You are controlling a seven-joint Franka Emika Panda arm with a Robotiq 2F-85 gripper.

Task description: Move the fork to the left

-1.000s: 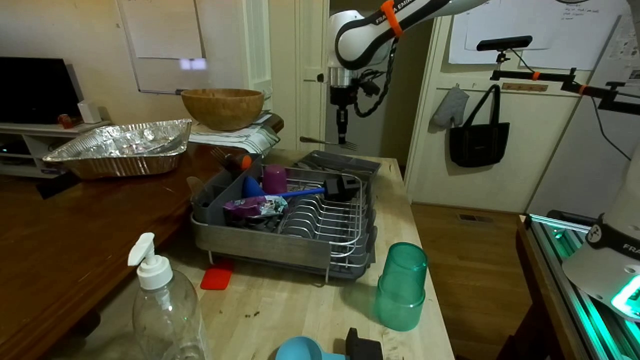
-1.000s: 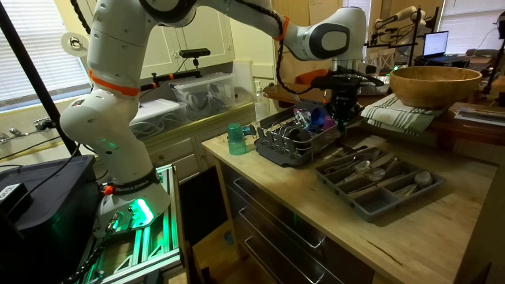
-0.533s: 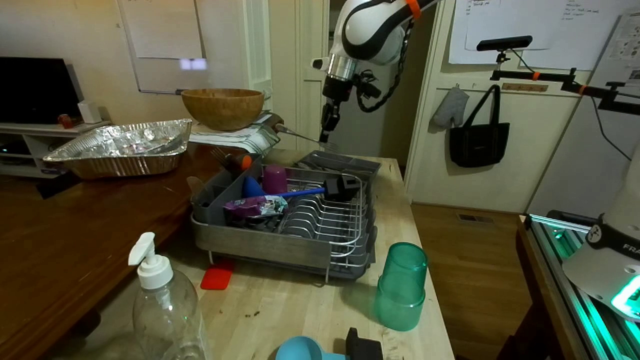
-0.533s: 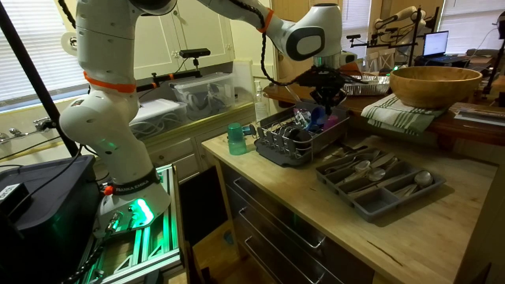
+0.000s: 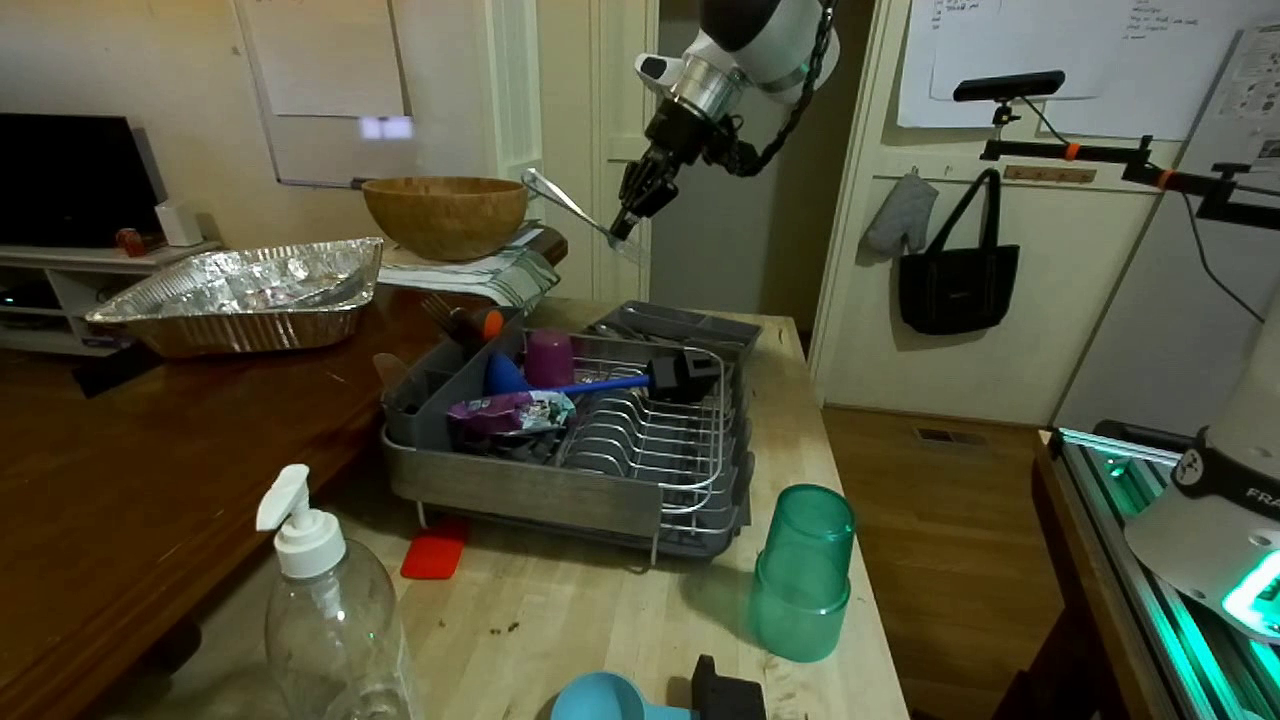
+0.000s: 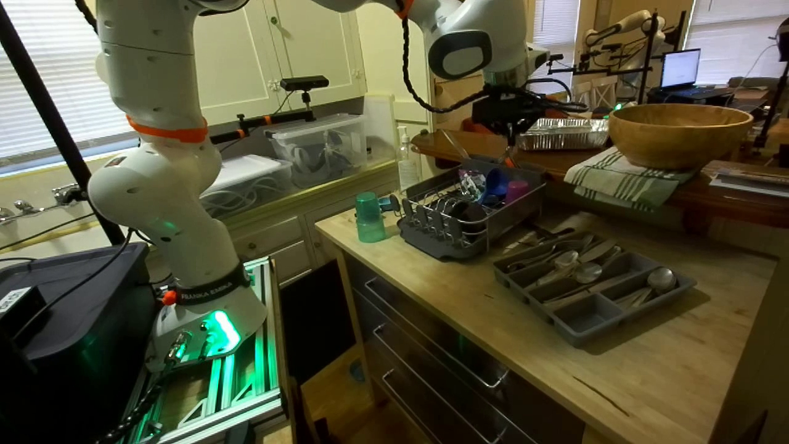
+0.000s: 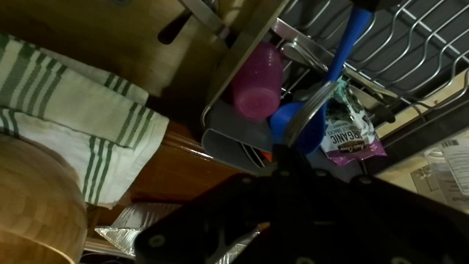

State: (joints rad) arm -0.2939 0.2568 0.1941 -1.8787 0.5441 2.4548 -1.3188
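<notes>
My gripper (image 5: 618, 232) is shut on the silver fork (image 5: 565, 200) and holds it in the air, above and behind the dish rack in that exterior view. The fork is tilted, its handle end up toward the wooden bowl and its tines lower, just past the fingertips. In the wrist view the shut fingertips (image 7: 287, 149) grip the fork (image 7: 309, 112), whose handle extends over the rack; its tines are hidden by the dark fingers. In an exterior view the gripper (image 6: 510, 139) is dark above the rack's far end, and the fork is hard to make out there.
The dish rack (image 5: 540, 490) holds a purple cup (image 5: 550, 358), a blue utensil and a snack bag. A cutlery tray (image 6: 585, 336) stands beside it. The wooden bowl (image 5: 445, 215) sits on a striped towel (image 6: 625, 179). Green cups (image 5: 803, 575) stand near the counter edge.
The gripper tilted and rose, carrying the fork up and toward the wooden bowl. The fork went from nearly level to steeply slanted. The other objects stayed put.
</notes>
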